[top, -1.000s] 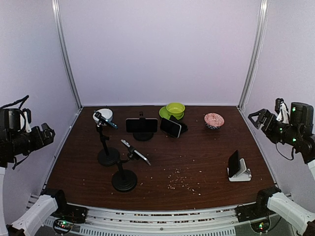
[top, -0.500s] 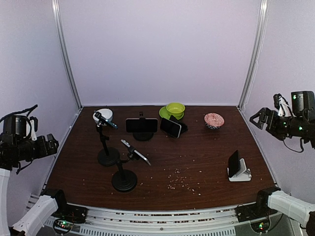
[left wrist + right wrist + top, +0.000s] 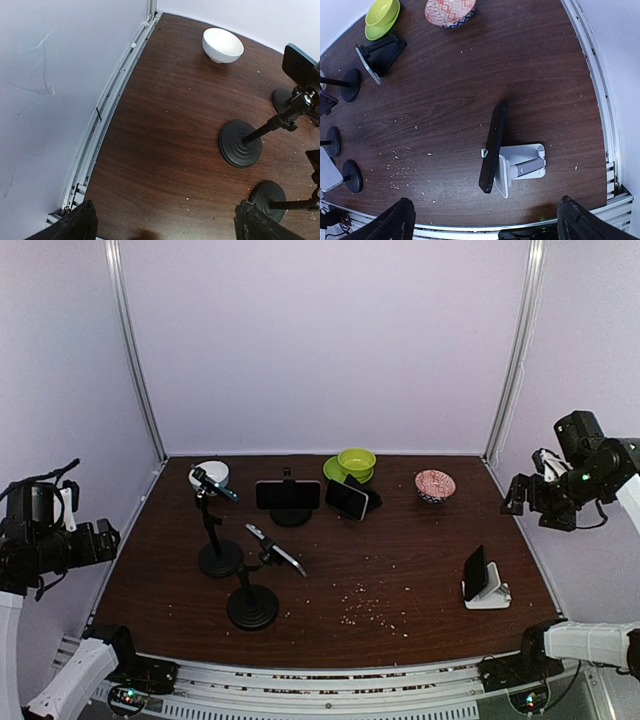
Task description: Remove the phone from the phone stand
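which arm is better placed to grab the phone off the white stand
Right. The phone on the white stand sits below the open right gripper; the left gripper is across the table.

The top external camera sits above and behind the near edge of the table, looking forward and down over all of it. The left wrist camera hangs off the left edge, facing down and rightward at the white bowl and a black pole stand (both also in the overhead view). The right wrist camera looks steeply down, nearer, on the phone in its white stand, likewise shared overhead.
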Robot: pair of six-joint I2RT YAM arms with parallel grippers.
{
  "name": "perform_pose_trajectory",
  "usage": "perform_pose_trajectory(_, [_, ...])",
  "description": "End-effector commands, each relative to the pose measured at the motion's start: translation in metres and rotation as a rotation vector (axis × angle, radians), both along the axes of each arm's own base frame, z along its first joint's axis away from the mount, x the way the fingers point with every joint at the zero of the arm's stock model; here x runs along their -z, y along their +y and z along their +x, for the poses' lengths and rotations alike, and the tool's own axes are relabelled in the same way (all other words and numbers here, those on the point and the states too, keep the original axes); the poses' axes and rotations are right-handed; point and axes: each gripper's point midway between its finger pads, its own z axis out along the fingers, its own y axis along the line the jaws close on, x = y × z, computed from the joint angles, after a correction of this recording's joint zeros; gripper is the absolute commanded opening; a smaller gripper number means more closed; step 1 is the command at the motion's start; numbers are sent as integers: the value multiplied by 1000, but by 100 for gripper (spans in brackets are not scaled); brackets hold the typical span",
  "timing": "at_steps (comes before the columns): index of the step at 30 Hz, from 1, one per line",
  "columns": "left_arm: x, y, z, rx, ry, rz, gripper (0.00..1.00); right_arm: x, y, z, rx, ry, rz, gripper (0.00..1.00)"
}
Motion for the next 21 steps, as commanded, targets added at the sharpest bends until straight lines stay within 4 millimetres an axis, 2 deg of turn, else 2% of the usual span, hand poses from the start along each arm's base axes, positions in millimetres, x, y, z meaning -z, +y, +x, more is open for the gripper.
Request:
perform_pose_trajectory(1, [-11,-8,3,67,-93,7,98,25,-4,-4,28,111,-29,99])
perform_pose_trajectory(6, [-11,-16,5,123,-101,2,98,40,-3,5,36,153,-38,100])
perform_pose_trajectory(13, [5,-28,20,192,-23,-28,98,61,1,19,46,199,-28,100])
perform_pose_trajectory(21, [13,-34,28,233,13,-48,98,83,11,34,50,244,16,99])
